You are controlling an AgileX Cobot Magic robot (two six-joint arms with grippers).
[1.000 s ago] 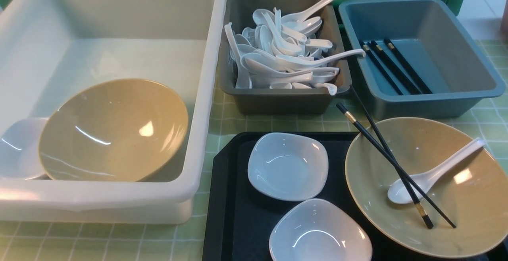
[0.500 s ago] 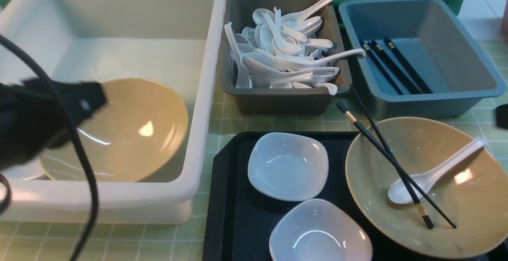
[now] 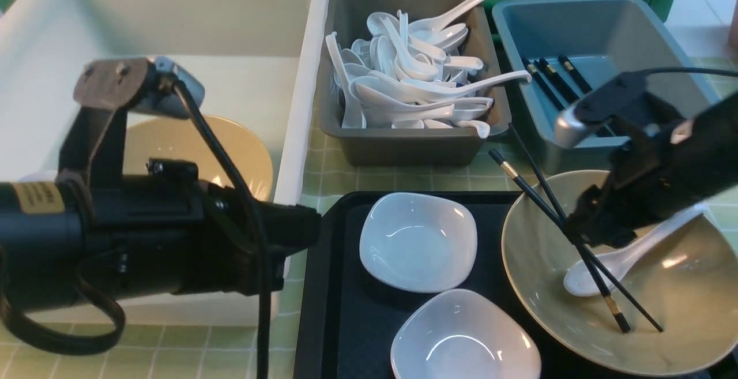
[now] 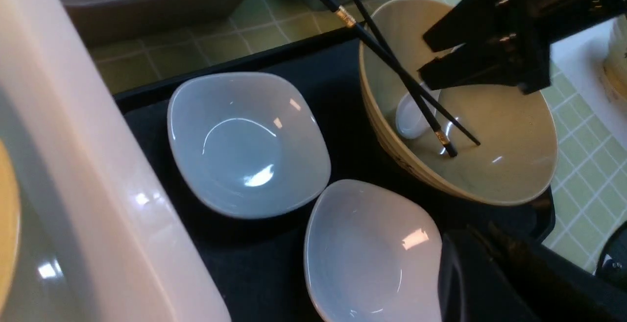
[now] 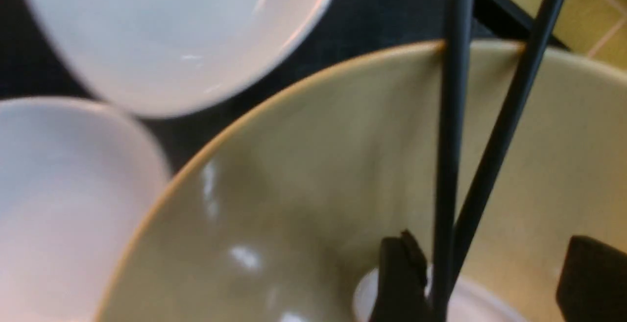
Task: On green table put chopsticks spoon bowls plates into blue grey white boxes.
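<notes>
A tan bowl (image 3: 680, 310) stands on the right of a black tray (image 3: 328, 310). It holds two black chopsticks (image 3: 536, 194) and a white spoon (image 3: 669, 226). My right gripper (image 3: 576, 229) is open inside the bowl. In the right wrist view, its fingers (image 5: 401, 278) straddle the chopsticks (image 5: 450, 140), which lie against one finger. Two small white bowls (image 3: 418, 240) (image 3: 464, 336) sit on the tray. My left gripper (image 3: 305, 226) hovers at the tray's left edge; only one dark finger (image 4: 465, 283) shows beside the nearer white bowl (image 4: 367, 248).
The white box (image 3: 300, 79) at left holds another tan bowl (image 3: 230, 154), partly hidden by my left arm. The grey box (image 3: 403, 148) is heaped with white spoons (image 3: 409, 73). The blue box (image 3: 605, 27) holds several black chopsticks (image 3: 548, 82).
Both arms came into view. My left arm swung across the white box to the tray's left edge. My right gripper came down into the tan bowl around the chopsticks.
</notes>
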